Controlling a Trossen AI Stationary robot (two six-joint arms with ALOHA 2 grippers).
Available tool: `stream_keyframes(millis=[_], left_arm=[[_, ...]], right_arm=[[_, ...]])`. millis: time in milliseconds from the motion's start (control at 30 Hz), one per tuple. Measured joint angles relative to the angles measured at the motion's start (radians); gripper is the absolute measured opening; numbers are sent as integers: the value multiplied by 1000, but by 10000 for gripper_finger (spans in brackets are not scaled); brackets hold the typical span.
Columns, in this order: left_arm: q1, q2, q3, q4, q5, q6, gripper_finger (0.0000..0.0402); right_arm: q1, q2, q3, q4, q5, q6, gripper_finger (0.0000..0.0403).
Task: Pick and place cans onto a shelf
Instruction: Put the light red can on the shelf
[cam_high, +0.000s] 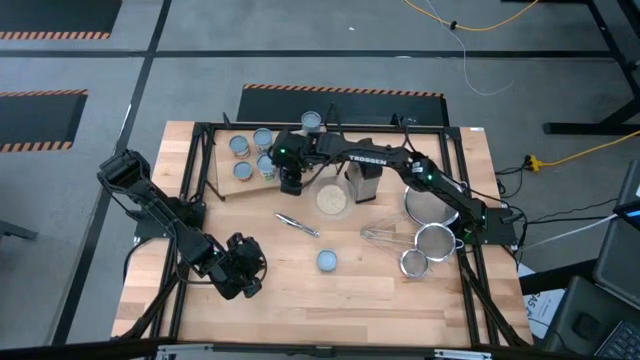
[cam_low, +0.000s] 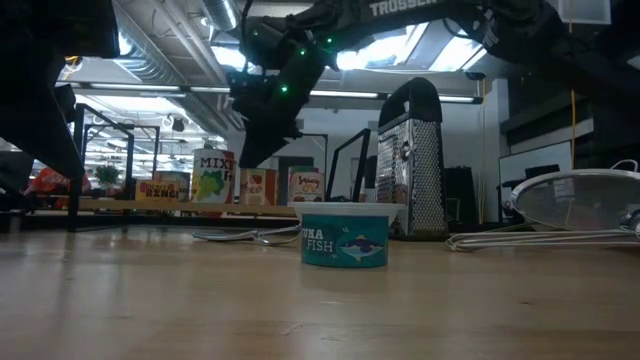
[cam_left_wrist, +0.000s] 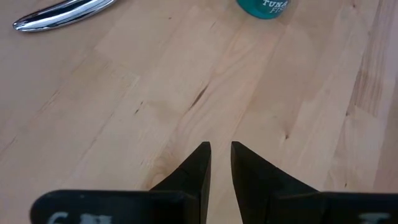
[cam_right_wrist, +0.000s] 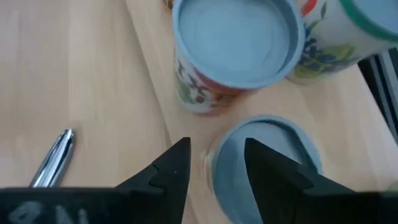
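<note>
Cans on the shelf at upper left, one teal can alone at lower centre.

Five cans (cam_high: 252, 155) stand on the pale shelf (cam_high: 225, 187) in the upper left of the table (cam_high: 350, 290); a teal tuna can (cam_high: 327, 261) sits apart at lower centre, near a spoon (cam_high: 297, 224). The right gripper (cam_right_wrist: 214, 163) hangs over the shelf's right end, fingers apart, above a can top (cam_right_wrist: 273, 158) but gripping nothing. The left gripper (cam_left_wrist: 221, 163) waits at lower left over bare wood, fingers nearly together and empty. A box grater (cam_high: 365, 180) and strainers (cam_high: 432, 243) lie to the right.
</note>
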Motion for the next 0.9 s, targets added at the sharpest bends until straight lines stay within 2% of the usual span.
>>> stream_keyframes(millis=[333,467,767,900], left_arm=[[0,0,0,7,-1,0,55],[0,0,0,7,-2,0,55],[0,0,0,6,-3,0,55],[0,0,0,6,-3,0,55]], right_arm=[[-17,21,0,3,8,-1,150],[-24,21,0,3,8,-1,120],[-42,21,0,4,7,-38,19],[-57,21,0,5,7,-89,11]])
